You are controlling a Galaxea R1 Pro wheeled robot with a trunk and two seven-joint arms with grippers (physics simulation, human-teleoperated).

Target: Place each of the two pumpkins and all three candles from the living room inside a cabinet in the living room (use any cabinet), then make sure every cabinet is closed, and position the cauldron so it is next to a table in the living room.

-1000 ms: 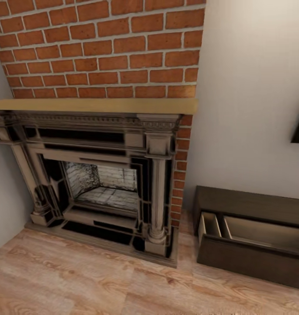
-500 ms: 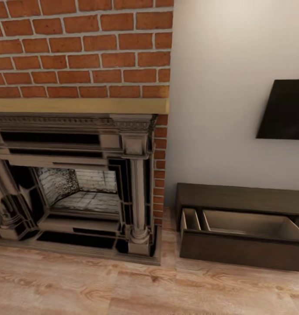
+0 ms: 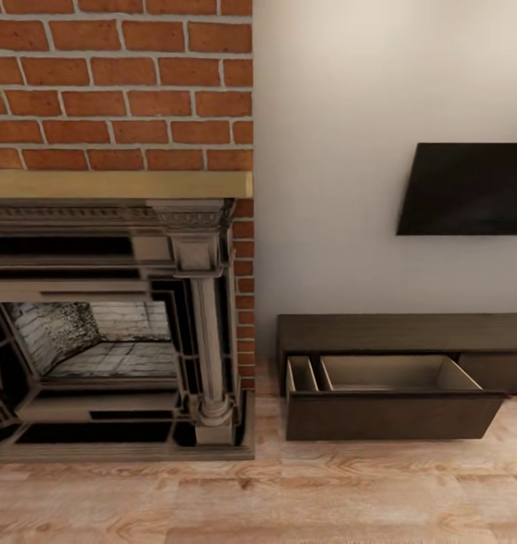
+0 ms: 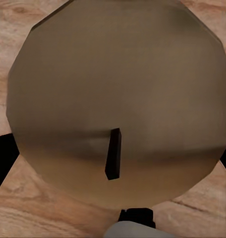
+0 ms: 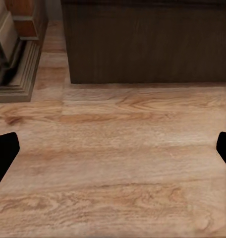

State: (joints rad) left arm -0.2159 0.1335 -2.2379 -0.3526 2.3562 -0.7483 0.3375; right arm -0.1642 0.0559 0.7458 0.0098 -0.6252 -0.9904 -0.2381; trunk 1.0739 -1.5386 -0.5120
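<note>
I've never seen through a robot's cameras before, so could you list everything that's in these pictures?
Fireplace: one, grey stone surround with dark panels, at the left on the floor.
Brick chimney wall: one, red, above the fireplace.
Mantel shelf: one, tan wood, across the top of the fireplace.
Cabinet: one, dark brown, low against the pale wall to the right of the fireplace.
Drawer: one, pulled open, beige inside, with a narrow and a wide compartment.
Television: one, black, on the wall above the cabinet.
Floor: light wood planks.
Candle: one, beige with a dark wick, close to the left wrist camera.
Right gripper: black jaws wide apart over bare floor.
</note>
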